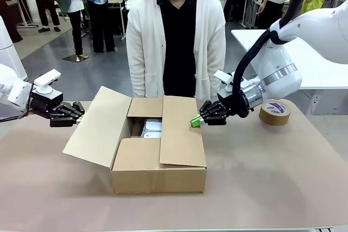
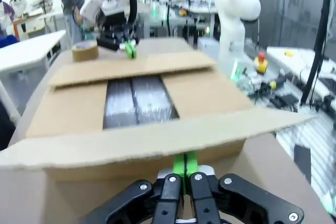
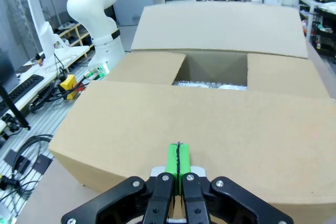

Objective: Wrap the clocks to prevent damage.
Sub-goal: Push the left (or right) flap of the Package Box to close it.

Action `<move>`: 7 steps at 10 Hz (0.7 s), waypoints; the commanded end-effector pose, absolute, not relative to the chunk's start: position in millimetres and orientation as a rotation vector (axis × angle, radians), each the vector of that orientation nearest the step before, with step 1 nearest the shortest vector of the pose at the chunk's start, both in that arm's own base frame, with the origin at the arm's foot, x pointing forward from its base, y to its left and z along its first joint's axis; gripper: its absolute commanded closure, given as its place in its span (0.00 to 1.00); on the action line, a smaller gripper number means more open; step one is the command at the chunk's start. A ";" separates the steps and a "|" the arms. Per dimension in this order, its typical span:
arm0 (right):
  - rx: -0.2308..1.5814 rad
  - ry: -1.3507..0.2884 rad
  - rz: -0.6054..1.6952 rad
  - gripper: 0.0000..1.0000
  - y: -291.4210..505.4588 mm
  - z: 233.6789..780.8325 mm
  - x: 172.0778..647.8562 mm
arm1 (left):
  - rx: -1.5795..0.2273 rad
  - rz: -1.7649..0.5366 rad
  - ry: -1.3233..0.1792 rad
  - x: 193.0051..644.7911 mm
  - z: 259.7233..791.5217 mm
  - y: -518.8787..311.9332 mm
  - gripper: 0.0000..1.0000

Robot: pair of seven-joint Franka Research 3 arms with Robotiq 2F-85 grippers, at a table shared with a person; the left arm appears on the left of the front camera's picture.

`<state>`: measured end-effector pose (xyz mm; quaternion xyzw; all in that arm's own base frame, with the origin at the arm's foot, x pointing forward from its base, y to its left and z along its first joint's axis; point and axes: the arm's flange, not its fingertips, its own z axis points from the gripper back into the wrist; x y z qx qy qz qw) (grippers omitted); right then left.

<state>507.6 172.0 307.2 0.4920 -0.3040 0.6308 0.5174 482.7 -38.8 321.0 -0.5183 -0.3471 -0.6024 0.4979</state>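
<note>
A cardboard box [image 1: 157, 158] stands mid-table with its flaps partly folded. Through the gap shows a bundle of shiny bubble wrap [image 1: 152, 127] [image 2: 139, 100] [image 3: 210, 84]; the clocks themselves are hidden under it. My left gripper [image 1: 79, 117] [image 2: 185, 163] is shut, its green tips at the edge of the raised left flap [image 1: 98, 126]. My right gripper [image 1: 196, 121] [image 3: 178, 158] is shut too, its tips resting against the right flap [image 1: 182, 131], which lies nearly flat over the box. Neither gripper holds anything.
A roll of brown tape [image 1: 274, 112] [image 2: 85, 52] lies on the table to the right, behind my right arm. A person in a white cardigan [image 1: 175, 42] stands at the far side, just behind the box. The brown table [image 1: 272, 188] has free room in front.
</note>
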 end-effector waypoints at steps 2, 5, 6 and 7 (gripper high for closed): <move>1.178 -0.732 1.511 0.99 172.9 302.9 507.9 | -1.290 -1.362 -0.914 476.2 330.9 -69.1 1.00; 1.178 -0.732 1.511 0.99 172.9 302.9 507.9 | -1.159 -1.378 -0.874 476.5 313.3 -125.0 1.00; 1.178 -0.732 1.511 0.99 172.9 302.9 507.9 | -1.125 -1.393 -0.844 478.5 307.8 -140.0 1.00; 1.178 -0.732 1.511 0.99 172.9 302.9 507.9 | -1.085 -1.412 -0.829 481.5 302.4 -152.9 1.00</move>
